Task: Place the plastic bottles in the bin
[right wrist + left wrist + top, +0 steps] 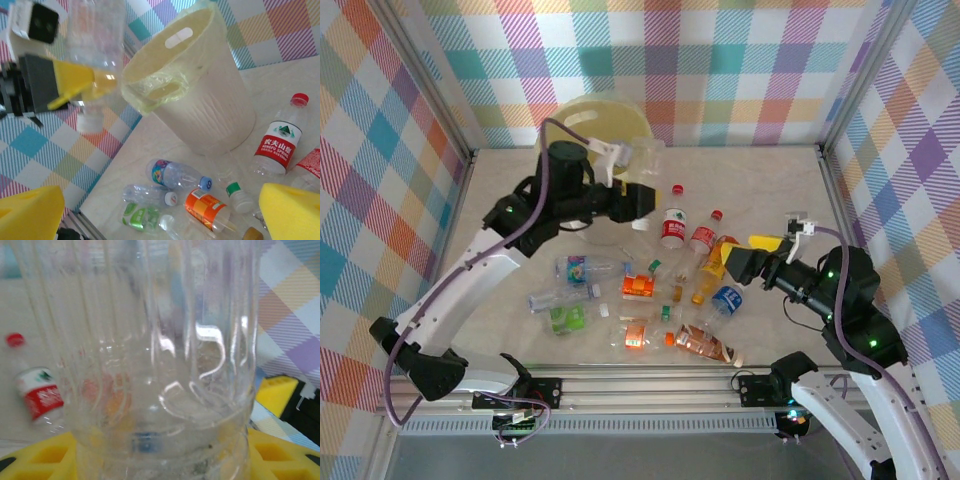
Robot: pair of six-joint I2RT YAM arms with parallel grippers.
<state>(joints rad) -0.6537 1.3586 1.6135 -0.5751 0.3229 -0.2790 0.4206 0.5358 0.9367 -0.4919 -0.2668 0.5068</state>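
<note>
Bottles [638, 286] mostly lie scattered on the desk [770, 190] up front, and the right hand [732, 256] hangs spread wide and empty at the pile's right end, probably set for a pick. Farther back, the left hand [92, 82] is clenched on a clear bottle [95, 35], cap [90, 122] down, up by the bin [210, 115] rim. I'd guess that's so it drops in once released.

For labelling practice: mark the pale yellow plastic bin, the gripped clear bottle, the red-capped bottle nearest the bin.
Yellow bin [220, 110]: right wrist view, side wall.
Gripped clear bottle [165, 355]: left wrist view, ribbed body.
Red-capped bottle [276, 149]: right wrist view, red label.
</note>
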